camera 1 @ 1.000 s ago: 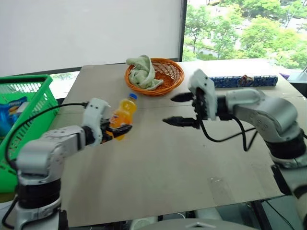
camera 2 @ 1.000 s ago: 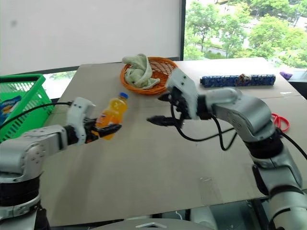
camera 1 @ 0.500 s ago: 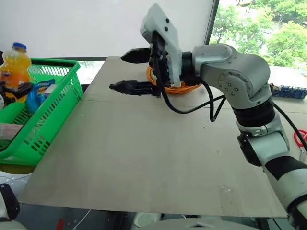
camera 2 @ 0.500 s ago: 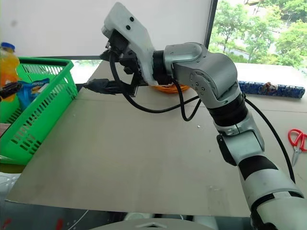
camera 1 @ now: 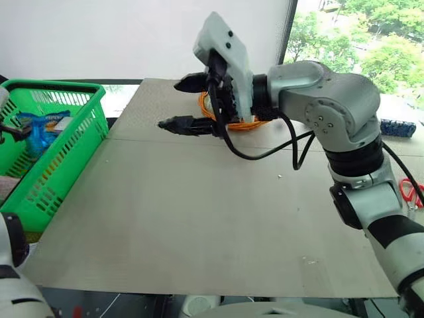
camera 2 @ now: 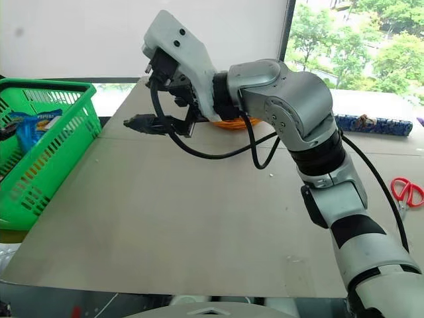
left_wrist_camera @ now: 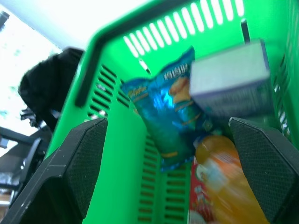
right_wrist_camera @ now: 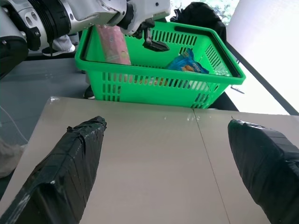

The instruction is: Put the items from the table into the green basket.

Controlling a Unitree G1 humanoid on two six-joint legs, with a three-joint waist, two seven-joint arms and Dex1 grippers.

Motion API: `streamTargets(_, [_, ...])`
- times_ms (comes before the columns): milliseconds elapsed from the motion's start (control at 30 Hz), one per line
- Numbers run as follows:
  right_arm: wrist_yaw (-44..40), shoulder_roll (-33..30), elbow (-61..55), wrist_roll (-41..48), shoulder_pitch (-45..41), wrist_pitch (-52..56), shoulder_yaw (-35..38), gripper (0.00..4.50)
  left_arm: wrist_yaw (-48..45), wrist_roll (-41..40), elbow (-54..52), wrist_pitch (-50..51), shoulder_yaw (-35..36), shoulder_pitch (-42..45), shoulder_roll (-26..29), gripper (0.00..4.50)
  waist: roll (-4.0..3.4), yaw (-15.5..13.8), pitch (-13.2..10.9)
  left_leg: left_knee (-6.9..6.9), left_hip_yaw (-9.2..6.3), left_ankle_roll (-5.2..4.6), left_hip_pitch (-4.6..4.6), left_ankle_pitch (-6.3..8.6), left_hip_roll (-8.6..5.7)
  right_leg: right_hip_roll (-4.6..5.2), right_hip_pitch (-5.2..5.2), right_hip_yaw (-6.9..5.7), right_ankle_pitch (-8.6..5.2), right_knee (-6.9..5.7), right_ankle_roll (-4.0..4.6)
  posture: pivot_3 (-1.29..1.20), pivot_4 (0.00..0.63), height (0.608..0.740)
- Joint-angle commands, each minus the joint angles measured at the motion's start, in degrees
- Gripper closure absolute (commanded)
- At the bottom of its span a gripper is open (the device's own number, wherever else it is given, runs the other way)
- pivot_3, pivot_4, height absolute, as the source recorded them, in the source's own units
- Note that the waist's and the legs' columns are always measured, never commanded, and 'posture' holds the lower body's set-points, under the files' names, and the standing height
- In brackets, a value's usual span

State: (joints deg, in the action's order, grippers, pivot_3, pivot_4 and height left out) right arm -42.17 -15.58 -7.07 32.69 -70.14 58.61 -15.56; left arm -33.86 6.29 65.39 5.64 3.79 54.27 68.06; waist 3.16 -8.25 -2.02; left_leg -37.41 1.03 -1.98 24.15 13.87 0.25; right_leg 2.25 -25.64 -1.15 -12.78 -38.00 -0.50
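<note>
The green basket [camera 1: 63, 156] stands off the table's [camera 1: 199, 218] left edge. My left gripper [left_wrist_camera: 167, 122] hangs open over it, with its black fingers [right_wrist_camera: 154, 44] wide apart and nothing between them. Below them, inside the basket, lies the orange-drink bottle [left_wrist_camera: 224, 186], next to a blue snack bag [left_wrist_camera: 170, 116] and a pale box [left_wrist_camera: 229, 84]. Over the table's far middle, my right gripper [camera 1: 169, 104] is held open, empty and pointing toward the basket. The red-handled scissors [camera 2: 405, 192] and the long patterned wrapped package [camera 2: 371, 124] lie at the table's right side.
A round orange wicker bowl [camera 1: 246, 122] sits behind my right hand at the table's far side. A pink packet [right_wrist_camera: 112, 44] stands inside the basket. A window runs along the far right.
My left arm carried the bottle from over the table to above the basket, then opened and let it go; the bottle now lies in the basket. The camera turned left.
</note>
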Motion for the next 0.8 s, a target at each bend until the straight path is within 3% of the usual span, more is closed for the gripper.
streamTargets(33, [1.57, -1.05, -2.37, -0.71, 0.83, -0.51, 3.11, 0.00, -0.73, -9.43, -10.82, -2.12, 8.34, -0.35, -4.20, 0.06, 0.04, 0.12, 0.02, -0.01, -0.03, -0.12, 0.00, -0.07, 0.01, 0.01, 0.00, 0.00, 0.00, 0.00, 0.00, 0.22, 0.000, 0.740])
streamTargets(100, [2.30, -2.45, -4.49, -2.20, 4.09, -3.40, 3.85, 0.00, -0.33, -18.42, -25.96, 2.90, 15.19, -6.05, -10.91, 0.06, 0.04, -0.19, 0.10, -0.05, -0.13, -0.12, 0.04, -0.07, 0.02, 0.08, 0.01, 0.08, 0.02, -0.01, 0.03, 0.23, 0.000, 0.740])
streamTargets(167, [4.85, -3.76, -7.12, -4.03, 9.15, -6.09, 5.56, 0.00, 1.10, -26.34, -45.95, 14.73, 17.94, -14.66, -17.51, 0.06, 0.12, -0.19, 0.20, -0.04, -0.13, -0.11, 0.04, -0.05, -0.01, 0.28, 0.03, 0.06, 0.03, 0.00, 0.04, 0.24, 0.000, 0.740])
streamTargets(333, [11.61, -6.14, -10.56, -8.87, 24.79, -13.77, 11.58, 0.00, 9.90, -36.92, -77.20, 29.32, 16.29, -29.30, -32.87, 0.06, 0.15, 0.64, 0.29, -0.02, 0.28, -0.32, -0.04, 0.03, -0.07, 0.52, 0.01, 0.04, 0.11, 0.02, -0.03, 0.18, 0.000, 0.740])
streamTargets(433, [11.32, -8.72, -14.58, -7.19, 36.66, -14.48, 17.00, 0.00, 9.90, -36.43, -84.93, 30.10, 11.59, -35.98, -36.76, 0.06, 0.08, 1.27, 0.33, 0.01, 0.29, -0.33, -0.14, 0.02, -0.04, 0.37, 0.07, 0.04, 0.12, 0.01, 0.00, 0.11, 0.000, 0.740])
streamTargets(567, [9.62, -16.01, -21.66, -10.06, 53.43, -19.09, 22.85, 0.00, 8.51, -38.73, -88.87, 30.18, 11.43, -43.46, -39.48, 0.06, -0.97, 2.23, 0.42, -0.01, 0.37, -0.36, -0.42, 0.02, 0.02, 0.30, 0.34, 0.10, 0.11, 0.04, 0.02, 0.04, 0.000, 0.740])
streamTargets(700, [6.59, -19.92, -29.15, -7.55, 71.58, -22.03, 34.75, 0.00, 6.40, -41.20, -94.63, 32.37, 14.31, -55.78, -37.78, 0.06, -1.68, 4.54, 0.29, -0.07, 0.46, -0.39, -1.06, 0.04, 0.12, 0.09, 1.01, 0.21, 0.03, 0.13, 0.02, -0.01, 0.000, 0.740])
streamTargets(800, [5.88, -20.51, -31.33, -6.05, 77.23, -22.18, 37.94, 0.00, 4.40, -41.78, -96.25, 31.99, 15.24, -60.07, -36.26, 0.06, -1.87, 6.00, 0.13, -0.07, 0.48, -0.38, -1.80, 0.04, 0.35, -0.22, 1.72, 0.22, -0.30, 0.30, 0.06, -0.02, 0.000, 0.740])
